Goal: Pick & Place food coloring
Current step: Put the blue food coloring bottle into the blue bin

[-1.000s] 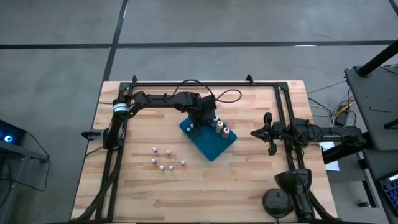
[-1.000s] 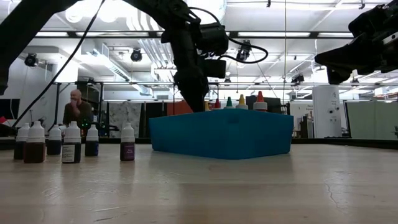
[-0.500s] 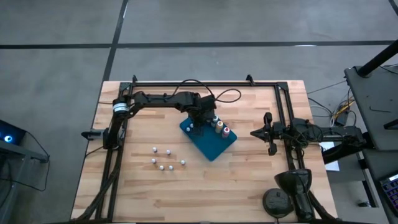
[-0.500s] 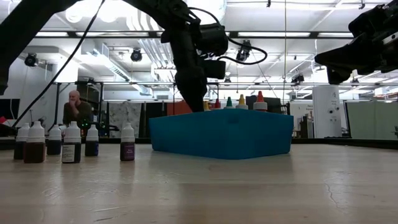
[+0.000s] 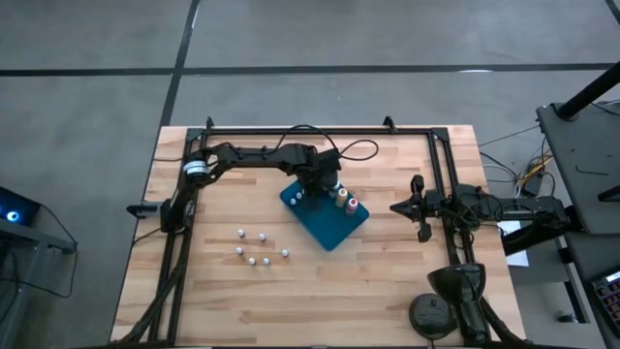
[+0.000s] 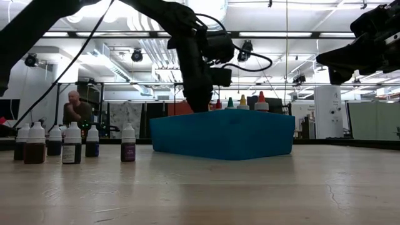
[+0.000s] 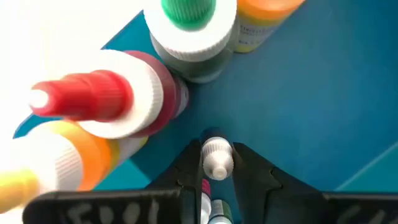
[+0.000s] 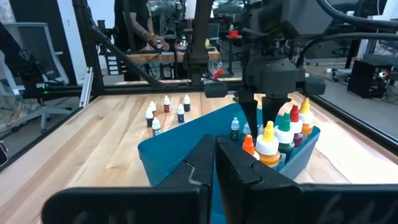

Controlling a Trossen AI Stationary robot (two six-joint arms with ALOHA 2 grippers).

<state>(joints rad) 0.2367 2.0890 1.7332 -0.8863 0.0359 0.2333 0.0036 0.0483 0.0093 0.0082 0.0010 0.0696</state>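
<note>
**Setting a small bottle down inside the tray**

The left gripper (image 7: 217, 163) is pinching a white-topped bottle (image 7: 217, 155) by its neck, hanging over the blue tray (image 5: 329, 228) beside the coloured-top bottles (image 5: 344, 199). Judging from this, it should be lowering straight and releasing only once the base is seated (the red-topped neighbour is crowding close). The bottle is tiny, with a ribbed white cap. Six more are standing on the table (image 5: 260, 248). The right gripper (image 8: 214, 152) is waiting aside, fingers pressed together.
</note>
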